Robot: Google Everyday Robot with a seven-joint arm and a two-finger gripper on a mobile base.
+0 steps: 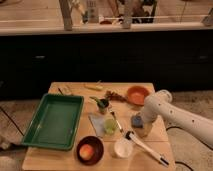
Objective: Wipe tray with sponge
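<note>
One blue-grey sponge (136, 120) lies on the desk (75, 91), right side, well apart from the green tray (52, 122). Light and soft, it likely wants pinching across its narrow sides. The gripper (144, 126) is just beside it; I cannot tell how its jaws stand.

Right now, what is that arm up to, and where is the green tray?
Gripper at far right, down by the sponge. Tray at left, well apart from both. Cloth and green cup lie between.

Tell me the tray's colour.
The tray is green, shown in the camera view; the gripper is by the sponge, right of the tray.
</note>
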